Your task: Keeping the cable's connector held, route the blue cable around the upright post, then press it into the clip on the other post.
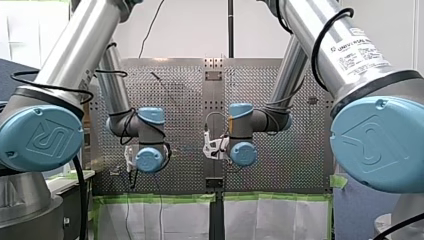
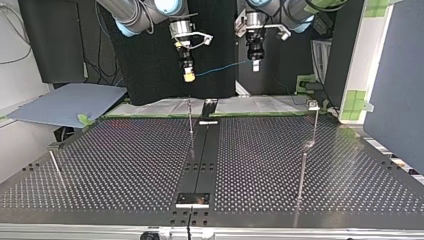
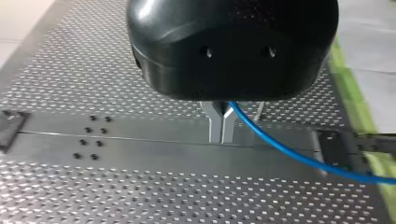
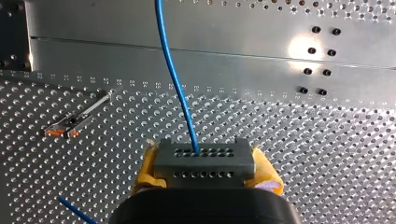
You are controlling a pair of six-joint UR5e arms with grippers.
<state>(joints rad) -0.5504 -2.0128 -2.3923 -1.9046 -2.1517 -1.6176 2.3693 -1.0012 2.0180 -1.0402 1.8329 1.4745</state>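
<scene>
In the right wrist view my right gripper [image 4: 205, 164] is shut with its yellow pads [image 4: 148, 164] on a grey connector block [image 4: 204, 158]. The blue cable [image 4: 173, 79] leaves the block and runs ahead over the table. My left gripper [image 3: 222, 139] has its metal fingers shut on the same blue cable [image 3: 299, 157], which trails off to one side. In the top view both grippers hang high above the table's far edge, my right gripper [image 2: 188, 75] at the left and my left gripper [image 2: 255, 64] at the right. The cable [image 2: 220, 69] is strung between them.
A thin upright post [image 2: 190, 117] stands near the table's far middle. A post with a small head [image 2: 313, 106] stands at the top view's right and another post [image 2: 55, 165] at its left. A post with an orange-marked clip [image 4: 70, 125] shows beside my right gripper. The perforated table [image 2: 125, 165] has a dark centre strip [image 2: 200, 165].
</scene>
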